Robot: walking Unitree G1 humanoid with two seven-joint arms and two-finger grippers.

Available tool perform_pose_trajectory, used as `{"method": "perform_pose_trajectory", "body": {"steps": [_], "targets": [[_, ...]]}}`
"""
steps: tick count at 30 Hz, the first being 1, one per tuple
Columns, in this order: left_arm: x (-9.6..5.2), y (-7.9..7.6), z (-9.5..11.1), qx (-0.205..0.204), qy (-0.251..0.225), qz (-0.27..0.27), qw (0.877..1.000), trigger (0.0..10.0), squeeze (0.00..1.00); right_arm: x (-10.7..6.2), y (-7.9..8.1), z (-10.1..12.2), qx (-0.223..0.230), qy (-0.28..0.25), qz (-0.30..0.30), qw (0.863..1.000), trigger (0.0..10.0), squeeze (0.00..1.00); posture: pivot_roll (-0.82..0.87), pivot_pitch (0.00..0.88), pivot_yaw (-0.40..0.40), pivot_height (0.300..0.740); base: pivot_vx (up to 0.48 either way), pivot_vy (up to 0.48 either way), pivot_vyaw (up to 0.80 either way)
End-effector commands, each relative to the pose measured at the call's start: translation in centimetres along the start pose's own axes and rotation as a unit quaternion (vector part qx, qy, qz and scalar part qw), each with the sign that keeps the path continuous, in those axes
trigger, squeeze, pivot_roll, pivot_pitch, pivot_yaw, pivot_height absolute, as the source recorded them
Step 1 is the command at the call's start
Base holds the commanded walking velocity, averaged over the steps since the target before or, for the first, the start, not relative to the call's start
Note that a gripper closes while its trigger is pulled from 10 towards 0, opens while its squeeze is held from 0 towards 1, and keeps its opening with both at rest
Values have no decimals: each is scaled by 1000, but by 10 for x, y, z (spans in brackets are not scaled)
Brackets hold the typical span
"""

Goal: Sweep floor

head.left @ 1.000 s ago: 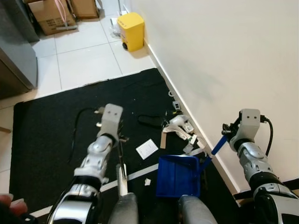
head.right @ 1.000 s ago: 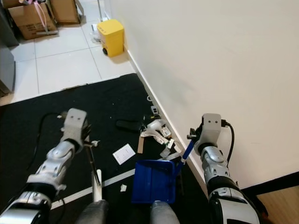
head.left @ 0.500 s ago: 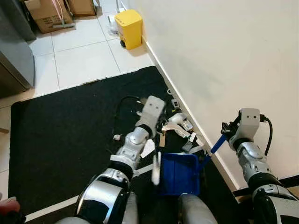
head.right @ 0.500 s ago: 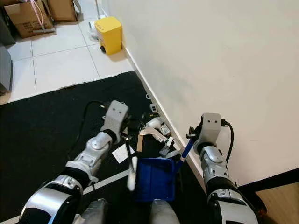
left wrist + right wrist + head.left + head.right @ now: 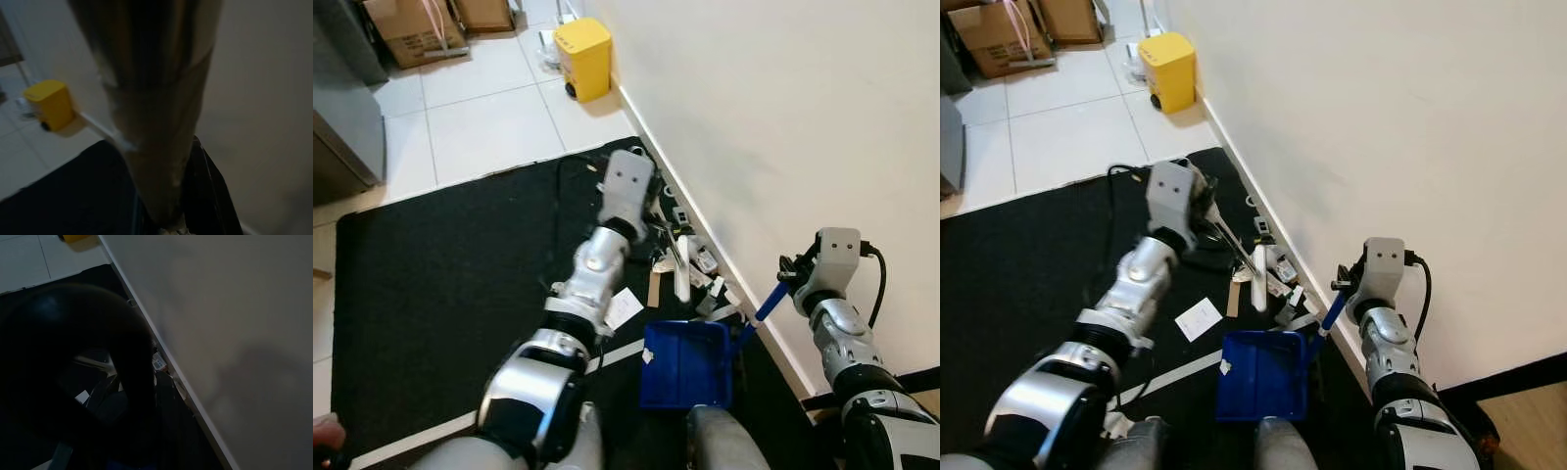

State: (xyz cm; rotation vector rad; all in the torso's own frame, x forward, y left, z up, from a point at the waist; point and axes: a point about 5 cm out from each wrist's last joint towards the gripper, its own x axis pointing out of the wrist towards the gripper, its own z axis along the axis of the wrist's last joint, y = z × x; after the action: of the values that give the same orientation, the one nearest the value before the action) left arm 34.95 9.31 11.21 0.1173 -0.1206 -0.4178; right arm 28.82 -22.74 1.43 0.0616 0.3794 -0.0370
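My left gripper [image 5: 646, 208] is shut on a thin brush whose white head [image 5: 682, 278] hangs over the litter pile [image 5: 703, 262] at the wall's skirting. That pile holds several white and grey scraps. A white paper [image 5: 625, 307] lies on the black mat [image 5: 440, 294] beside my left forearm. My right gripper [image 5: 791, 272] is shut on the blue handle [image 5: 1332, 313] of the blue dustpan [image 5: 685, 366], which rests on the mat near the wall. A small white scrap [image 5: 647, 358] sits at the dustpan's left edge.
A yellow bin [image 5: 580, 61] stands against the wall on the white tiles beyond the mat. Cardboard boxes [image 5: 411, 29] are at the far left, with a grey cabinet [image 5: 342, 117] beside them. A white tape strip [image 5: 1185, 367] crosses the mat. The wall [image 5: 783, 117] closes off the right.
My left arm has swung the brush from the mat's left across to the litter by the wall. The small white scrap now lies at the dustpan's edge. The right arm has held still.
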Motion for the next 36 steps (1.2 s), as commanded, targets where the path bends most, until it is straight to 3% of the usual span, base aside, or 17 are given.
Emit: {"method": "perform_pose_trajectory", "body": {"steps": [1, 3, 6, 10, 14, 19, 23, 25, 26, 32, 36], "targets": [[-9, 15, -8, 11, 20, 12, 1000, 10000, 0, -5, 7, -22, 23, 47, 10, 999, 10000, 0, 12, 49, 7, 740, 0, 0, 0], [-19, 25, -17, 1, 38, 16, 999, 10000, 0, -4, 7, -21, 24, 48, 11, 999, 10000, 0, 18, 51, 4, 740, 0, 0, 0], [-26, 26, -26, -7, 71, -5, 997, 10000, 0, -3, 8, -20, 24, 48, 13, 998, 10000, 0, 25, 54, -1, 740, 0, 0, 0], [-39, 35, -46, 36, 161, -17, 986, 10000, 0, -1, 10, -18, 26, 49, 15, 998, 10000, 0, 34, 55, -5, 740, 0, 0, 0], [-40, 33, -52, 36, 181, -14, 983, 10000, 0, -1, 11, -18, 26, 49, 17, 998, 10000, 0, 36, 55, -7, 740, 0, 0, 0], [-29, 8, -53, 46, 170, -12, 984, 10000, 0, 0, 13, -17, 25, 48, 18, 998, 10000, 0, 29, 58, -4, 740, 0, 0, 0], [-24, 1, -52, 42, 167, -9, 985, 10000, 0, 0, 12, -17, 26, 48, 17, 998, 10000, 0, 24, 58, 1, 740, 0, 0, 0], [-18, -13, -52, 20, 173, -20, 985, 10000, 0, -1, 10, -18, 26, 47, 15, 998, 10000, 0, 20, 58, 4, 740, 0, 0, 0], [-18, -13, -52, 20, 173, -20, 985, 10000, 0, -1, 10, -18, 26, 47, 15, 998, 10000, 0, 20, 58, 4, 740, 0, 0, 0], [-1, -49, -38, 1, 133, -37, 990, 10000, 0, -3, 7, -20, 26, 47, 9, 999, 10000, 0, 10, 60, 12, 740, 0, 0, 0], [6, -63, -29, -10, 112, -18, 993, 10000, 0, -3, 6, -20, 24, 47, 7, 999, 10000, 0, 10, 61, 11, 740, 0, 0, 0]]}}
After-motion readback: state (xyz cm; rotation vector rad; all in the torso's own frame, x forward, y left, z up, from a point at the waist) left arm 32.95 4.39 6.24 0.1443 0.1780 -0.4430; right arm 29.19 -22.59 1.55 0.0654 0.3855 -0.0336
